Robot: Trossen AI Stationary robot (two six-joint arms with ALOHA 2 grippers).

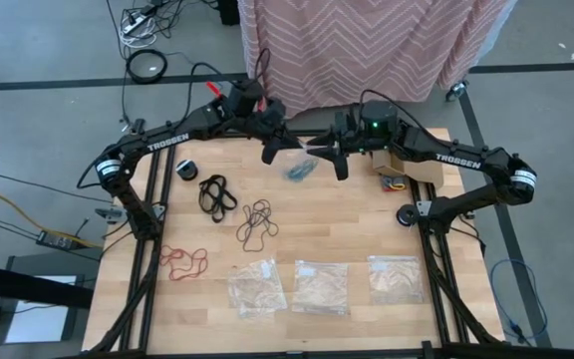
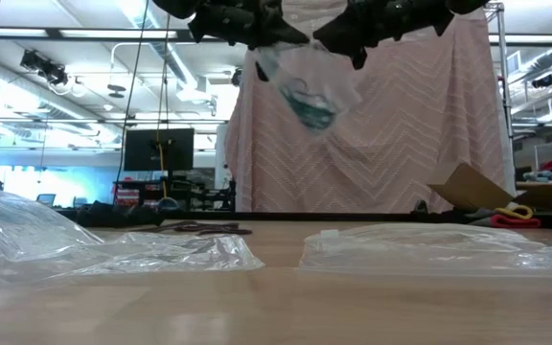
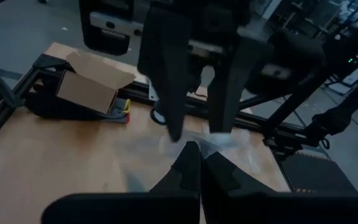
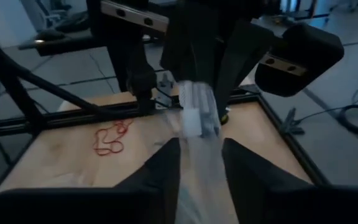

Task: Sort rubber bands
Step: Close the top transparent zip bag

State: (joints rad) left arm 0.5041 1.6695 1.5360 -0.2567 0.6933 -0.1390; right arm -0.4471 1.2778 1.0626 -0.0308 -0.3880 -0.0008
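Note:
A clear plastic bag (image 2: 310,86) with teal-blue rubber bands (image 2: 307,113) inside hangs high over the table's far middle, between both grippers. My left gripper (image 3: 192,149) is shut on the bag. My right gripper (image 4: 201,155) is open and faces it. The bag (image 4: 197,124) runs between the right gripper's spread fingers; I cannot tell whether they touch it. Black bands (image 1: 217,191), dark brown bands (image 1: 257,221) and red bands (image 1: 182,261) lie loose on the wood. My left gripper pinches the bag's top edge (image 3: 197,142) between its two fingers, coming level from the table's left side. The bag is lifted clear and hangs slack below the fingers, with the teal-blue bands gathered in its lower part (image 2: 310,115).
Three clear bags (image 1: 257,287) (image 1: 322,287) (image 1: 395,277) lie in a row along the table's near edge. An open cardboard box (image 1: 399,168) sits at the far right, and a small black roll (image 1: 187,170) at the far left. A pink patterned cloth (image 1: 367,45) hangs beyond the far edge.

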